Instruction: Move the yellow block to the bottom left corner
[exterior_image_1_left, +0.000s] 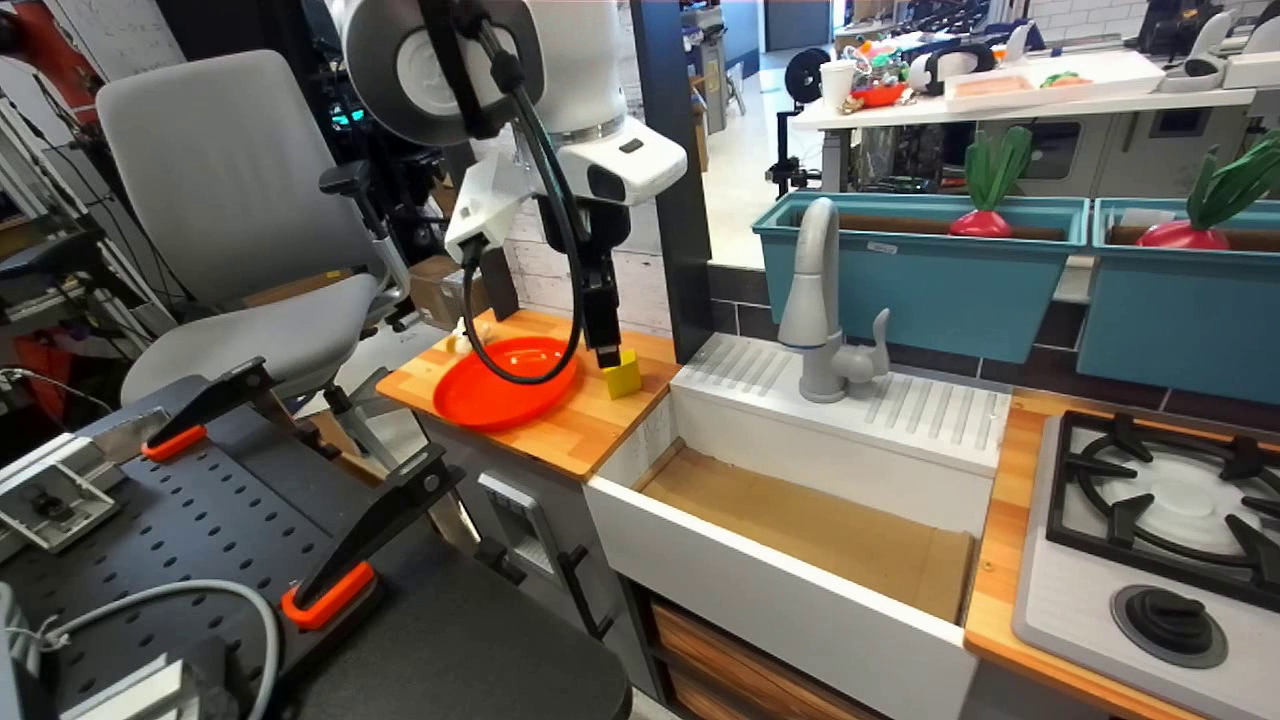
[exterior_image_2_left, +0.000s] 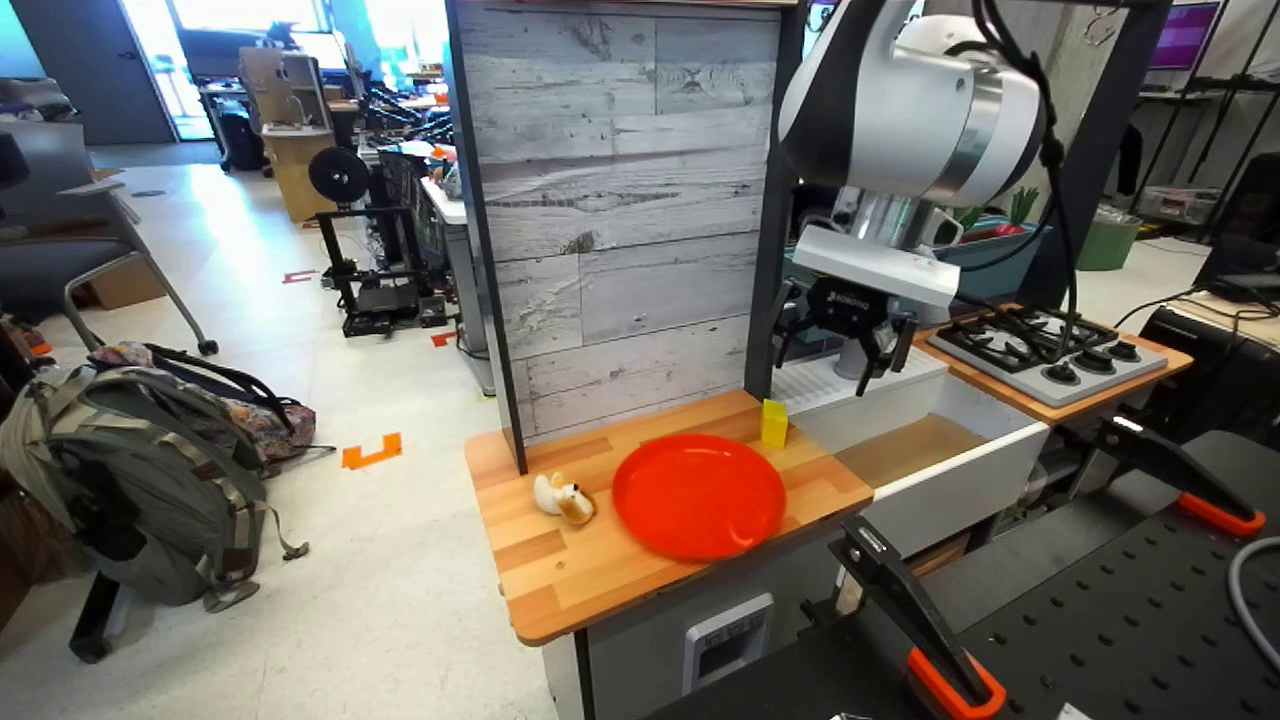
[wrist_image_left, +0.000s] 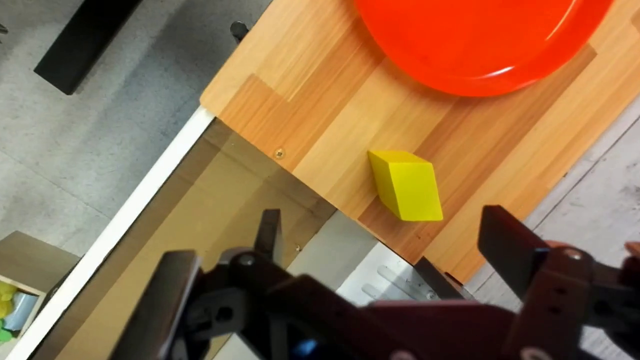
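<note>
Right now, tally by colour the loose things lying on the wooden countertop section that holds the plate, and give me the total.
Orange-red: 1 (round plate)
Yellow: 1 (block)
White and brown: 1 (small plush toy)
Total: 3

Bright light, overexposed white windows (exterior_image_2_left: 245, 14), glare on pale glossy floor (exterior_image_2_left: 235, 235) in an exterior view, highlights on round orange-red plate (wrist_image_left: 480, 45), black end effector (wrist_image_left: 384, 220) blurred in wrist view
</note>
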